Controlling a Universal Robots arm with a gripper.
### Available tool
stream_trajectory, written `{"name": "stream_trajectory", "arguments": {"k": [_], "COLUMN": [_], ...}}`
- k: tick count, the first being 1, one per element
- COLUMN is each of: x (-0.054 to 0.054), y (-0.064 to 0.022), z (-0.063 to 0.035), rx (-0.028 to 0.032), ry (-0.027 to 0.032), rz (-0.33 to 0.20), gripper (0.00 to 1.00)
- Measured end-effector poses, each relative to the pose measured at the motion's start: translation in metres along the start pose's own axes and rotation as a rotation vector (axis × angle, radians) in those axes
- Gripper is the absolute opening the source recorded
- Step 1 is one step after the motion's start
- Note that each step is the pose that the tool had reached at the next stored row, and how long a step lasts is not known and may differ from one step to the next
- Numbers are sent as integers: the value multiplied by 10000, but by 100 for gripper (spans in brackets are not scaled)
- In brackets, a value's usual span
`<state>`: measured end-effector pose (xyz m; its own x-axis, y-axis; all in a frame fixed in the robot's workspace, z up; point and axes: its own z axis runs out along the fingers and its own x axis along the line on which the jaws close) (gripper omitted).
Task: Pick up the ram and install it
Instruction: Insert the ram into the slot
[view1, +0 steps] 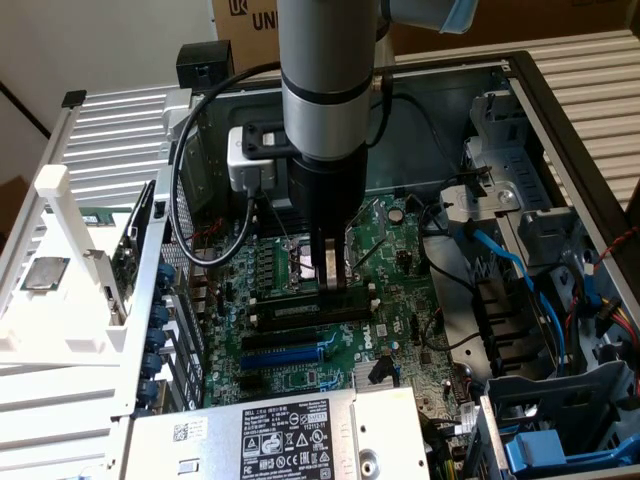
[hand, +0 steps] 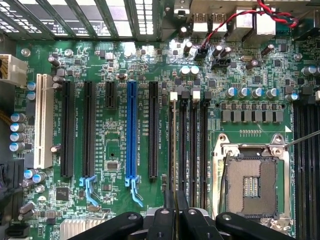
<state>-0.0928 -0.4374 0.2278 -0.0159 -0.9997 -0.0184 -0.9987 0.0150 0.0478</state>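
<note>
The ram (view1: 290, 312) is a long dark stick standing on edge across the green motherboard (view1: 390, 240), along the row of black memory slots (hand: 192, 145). My gripper (view1: 333, 285) comes straight down into the open computer case and is shut on the ram's top edge near its middle. In the wrist view the gripper (hand: 175, 210) has its black fingers close together, and the ram (hand: 173, 165) shows edge-on as a thin dark line over the memory slot nearest the black expansion slots. Whether the stick is fully seated I cannot tell.
The open CPU socket (hand: 252, 185) lies just beside the memory slots. A blue expansion slot (hand: 131, 130) and black ones sit on the other side. The power supply (view1: 290, 435) is at the front, blue cables (view1: 510, 270) and drive bays on the exterior view's right.
</note>
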Motion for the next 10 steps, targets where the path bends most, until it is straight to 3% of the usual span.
{"name": "stream_trajectory", "arguments": {"k": [10], "x": [0], "y": [0], "z": [4], "rx": [0], "ry": [-1], "rz": [-4], "gripper": [12]}}
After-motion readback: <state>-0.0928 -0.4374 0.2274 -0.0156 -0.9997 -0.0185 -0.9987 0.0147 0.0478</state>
